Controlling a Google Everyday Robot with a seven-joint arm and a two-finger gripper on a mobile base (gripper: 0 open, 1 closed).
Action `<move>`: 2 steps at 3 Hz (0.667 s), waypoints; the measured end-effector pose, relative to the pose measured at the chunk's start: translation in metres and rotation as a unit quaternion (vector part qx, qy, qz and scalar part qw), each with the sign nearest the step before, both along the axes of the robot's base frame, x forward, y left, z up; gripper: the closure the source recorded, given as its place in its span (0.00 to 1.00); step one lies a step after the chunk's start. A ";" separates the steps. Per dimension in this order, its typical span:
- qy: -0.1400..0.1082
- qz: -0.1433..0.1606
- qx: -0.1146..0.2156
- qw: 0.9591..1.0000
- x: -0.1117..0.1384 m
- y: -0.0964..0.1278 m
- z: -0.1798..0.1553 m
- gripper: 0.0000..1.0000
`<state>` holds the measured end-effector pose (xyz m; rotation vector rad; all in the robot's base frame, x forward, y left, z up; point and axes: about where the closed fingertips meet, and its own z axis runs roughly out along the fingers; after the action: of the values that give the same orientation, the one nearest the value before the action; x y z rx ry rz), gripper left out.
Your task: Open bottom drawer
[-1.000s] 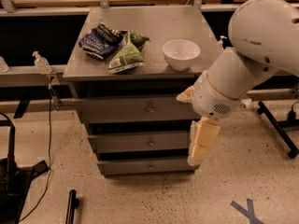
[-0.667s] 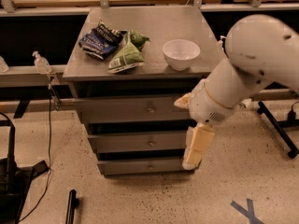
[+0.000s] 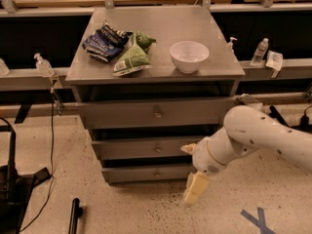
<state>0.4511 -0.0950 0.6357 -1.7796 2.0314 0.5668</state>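
The grey cabinet has three drawers stacked under its top. The bottom drawer (image 3: 146,173) is the lowest and narrowest front, with a small round knob (image 3: 157,173) at its centre; it sits flush and closed. My gripper (image 3: 195,189) hangs on the white arm (image 3: 253,138), pointing down at the floor just in front of the drawer's right end, below and right of the knob. It touches nothing that I can see.
On the cabinet top (image 3: 214,69) lie a white bowl (image 3: 189,56), a blue snack bag (image 3: 105,43) and a green bag (image 3: 132,57). The middle drawer (image 3: 146,148) and top drawer (image 3: 156,113) are above. Black equipment (image 3: 12,189) stands at the left on the floor.
The arm has swung lower, and the gripper has dropped from beside the middle drawer's right end to the level of the bottom drawer. The drawers have not moved.
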 end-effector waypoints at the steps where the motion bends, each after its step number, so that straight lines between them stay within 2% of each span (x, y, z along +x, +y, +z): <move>1: -0.023 -0.026 0.014 0.999 0.020 0.003 -0.022 0.00; 2: -0.024 -0.026 0.014 0.999 0.021 0.003 -0.021 0.00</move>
<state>0.4719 -0.0920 0.6148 -1.7018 2.0214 0.5289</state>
